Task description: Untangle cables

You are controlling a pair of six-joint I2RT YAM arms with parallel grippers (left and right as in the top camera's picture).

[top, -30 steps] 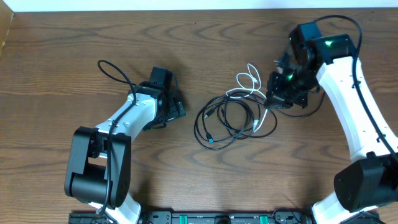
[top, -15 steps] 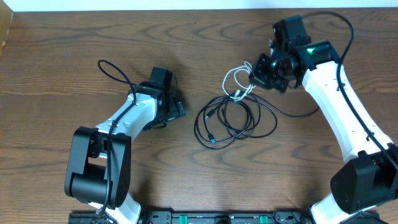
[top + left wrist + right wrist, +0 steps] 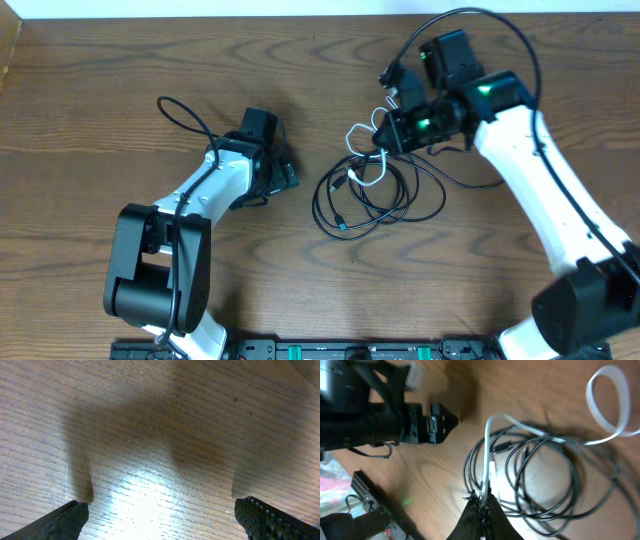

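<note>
- Overhead: the tabletop (image 3: pixel 90 70) carries the black cables (image 3: pixel 352 226), coiled right of centre.
- Left wrist only: the left claw (image 3: pixel 162 517) is spread wide over bare wood.
- Right wrist only: the right claw (image 3: pixel 482 505) is clamped on the white cable (image 3: pixel 486 460).

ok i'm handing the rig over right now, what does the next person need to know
Left gripper: open, empty, low over bare wooden table, left of the pile and apart from it.
Right gripper: shut on the white cable, at the top edge of the pile.
Cables: the black cables lie coiled together mid-table; the white one runs from the grip across that coil to a loose loop beyond it.
Done: white cable gripped; nothing separated yet.
Left: draw the white cable clear, probably pinning the black coil with the left gripper, then part the black cables from each other.
</note>
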